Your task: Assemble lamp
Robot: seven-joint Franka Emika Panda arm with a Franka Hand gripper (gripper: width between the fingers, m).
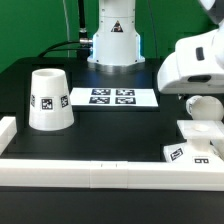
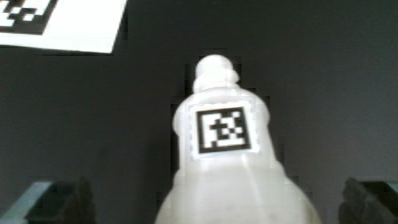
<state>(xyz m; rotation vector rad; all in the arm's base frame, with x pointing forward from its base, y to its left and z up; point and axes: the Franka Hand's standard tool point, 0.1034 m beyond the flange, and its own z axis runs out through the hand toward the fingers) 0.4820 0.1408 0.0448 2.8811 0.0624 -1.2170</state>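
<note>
The white bulb point(image 2: 222, 150), with one square tag on its side, fills the middle of the wrist view, its narrow tip pointing away from the camera. My gripper point(image 2: 210, 202) is open: the dark fingers point(image 2: 45, 200) stand on either side of the bulb's wide end with a gap on both sides. In the exterior view the gripper point(image 1: 200, 92) hangs at the right, the rounded bulb point(image 1: 204, 107) just under it, above the low blocky base point(image 1: 195, 145). The cone shade point(image 1: 48, 98) stands upright at the exterior view's left.
The marker board point(image 1: 110, 97) lies flat at mid-table, its corner also showing in the wrist view point(image 2: 54, 25). White border rails point(image 1: 100, 168) run along the front and left edges. The arm's pedestal point(image 1: 113, 40) stands at the back.
</note>
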